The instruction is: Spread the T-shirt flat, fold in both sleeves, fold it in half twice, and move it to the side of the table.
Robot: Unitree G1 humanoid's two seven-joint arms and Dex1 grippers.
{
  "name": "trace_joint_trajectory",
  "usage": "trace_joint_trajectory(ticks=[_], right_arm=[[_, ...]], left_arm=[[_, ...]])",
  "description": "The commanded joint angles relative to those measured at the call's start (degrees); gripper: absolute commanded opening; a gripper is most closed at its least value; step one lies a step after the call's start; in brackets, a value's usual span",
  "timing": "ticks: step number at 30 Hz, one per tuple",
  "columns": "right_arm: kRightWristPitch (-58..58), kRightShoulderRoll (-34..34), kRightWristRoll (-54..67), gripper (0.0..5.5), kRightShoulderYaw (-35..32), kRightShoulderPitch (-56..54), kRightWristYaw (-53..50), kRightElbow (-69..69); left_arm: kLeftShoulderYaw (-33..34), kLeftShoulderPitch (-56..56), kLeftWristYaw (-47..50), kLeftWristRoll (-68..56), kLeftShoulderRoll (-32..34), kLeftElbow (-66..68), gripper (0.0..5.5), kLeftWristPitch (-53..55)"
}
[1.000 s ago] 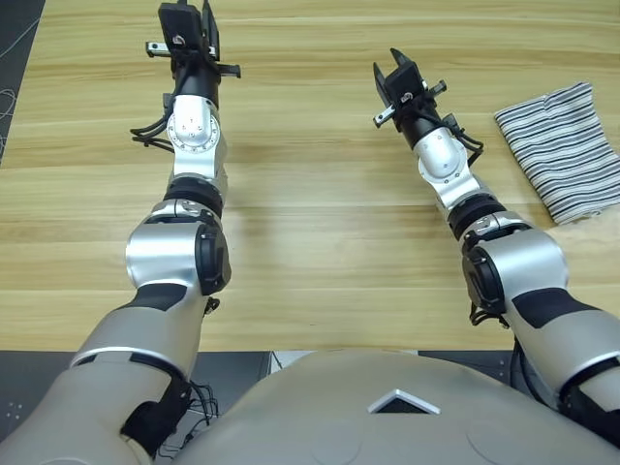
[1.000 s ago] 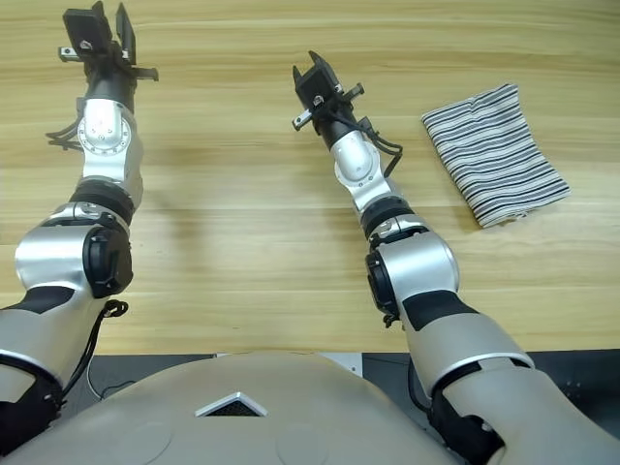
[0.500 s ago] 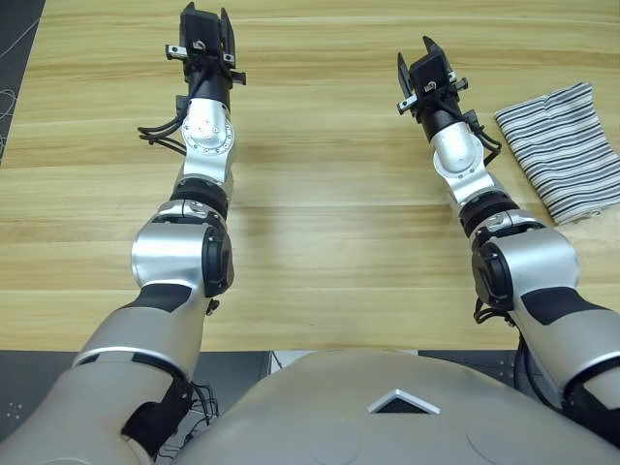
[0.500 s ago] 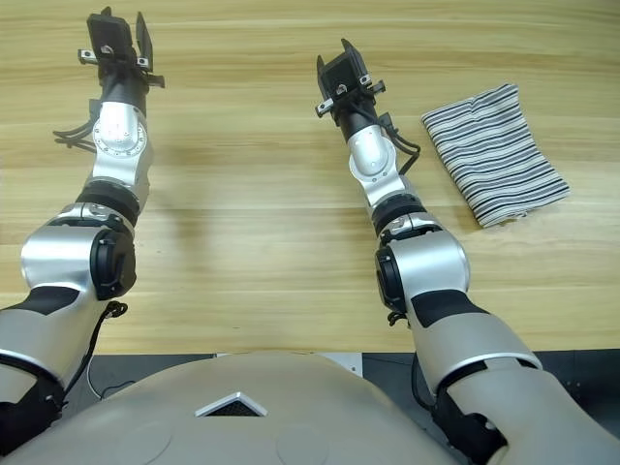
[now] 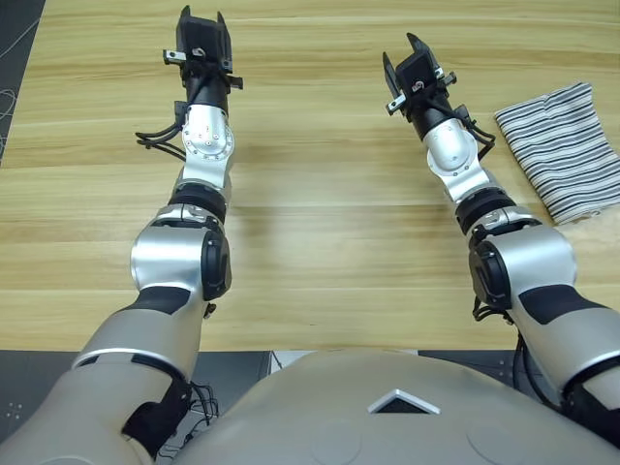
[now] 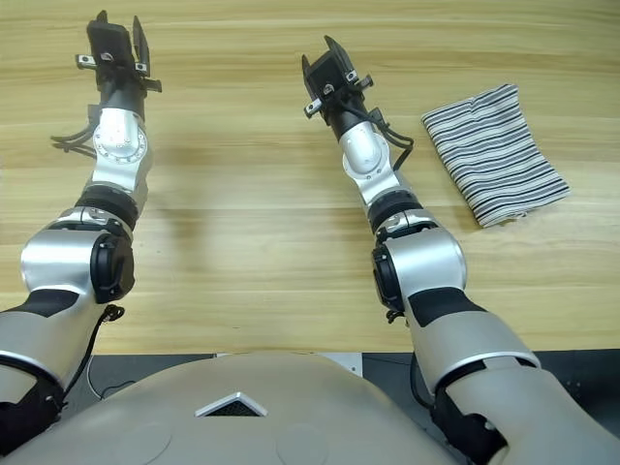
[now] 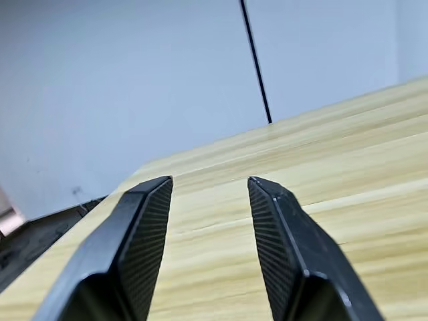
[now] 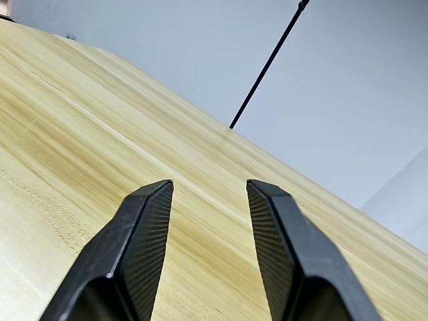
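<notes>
With the wide wooden table (image 5: 320, 242) laid out under both arms, the thing to watch is over on its right side: the T-shirt (image 5: 562, 150), grey-and-white striped, lies there as a compact folded slab, flat on the wood and close to the right edge. No sleeves show and no loose cloth trails out, just a tidy bundle set at a slight angle. Both arms are stretched out toward the far half of the table. The left gripper (image 5: 202, 17) hangs over the far left part, its jaws spread apart with nothing but wood grain between them. The right gripper (image 5: 399, 50) sits over the far middle, to the left of the shirt and well apart from it, its jaws also parted and holding nothing. By my reading the spreading, the sleeve folds, both halvings and the move to the side are all done, and this is the very tail of the job, arms clear of the work. What comes next looks like a plain withdrawal. Bring both arms back toward the near edge, and keep the right forearm from sweeping rightward into the bundle, since a nudge could slide it or open a fold. No further grasp seems called for.
</notes>
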Motion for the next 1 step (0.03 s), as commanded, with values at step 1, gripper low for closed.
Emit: trace_joint_trajectory(ticks=[1], right_arm=[[-0.08,0.23,-0.40,2.03,0.29,-1.05,0.36,-0.10]], left_arm=[[2.42,0.44,-1.20,-2.56,0.80,0.11,2.10,1.30]])
